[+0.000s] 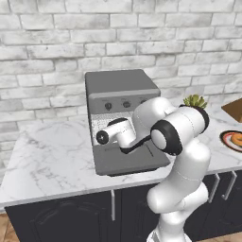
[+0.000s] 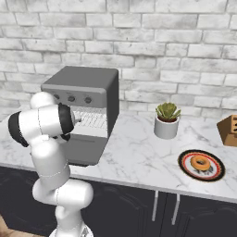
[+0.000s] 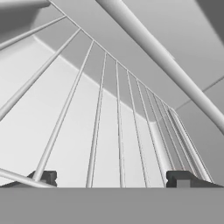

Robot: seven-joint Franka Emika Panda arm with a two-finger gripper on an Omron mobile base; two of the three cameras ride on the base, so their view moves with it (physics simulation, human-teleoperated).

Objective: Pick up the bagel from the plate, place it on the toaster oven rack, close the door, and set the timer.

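rack: toaster oven rack [image 3: 118,131] seen directly ahead of the gripper [image 3: 111,178], wires running away from the fingertips
gripper: jaws spread wide, nothing held; parked at the oven mouth over the door [image 1: 130,160], which is dropped flat
bagel: sat on the plate [image 2: 186,169], still to be picked
bagel [image 2: 201,163] bearing: well apart from the gripper, off to its right along the counter [image 2: 139,157], past the potted plant [image 2: 167,119]
bagel axis: ring, no long axis; lying flat, hole up
next: judged a long swing right, then a descent onto the ring
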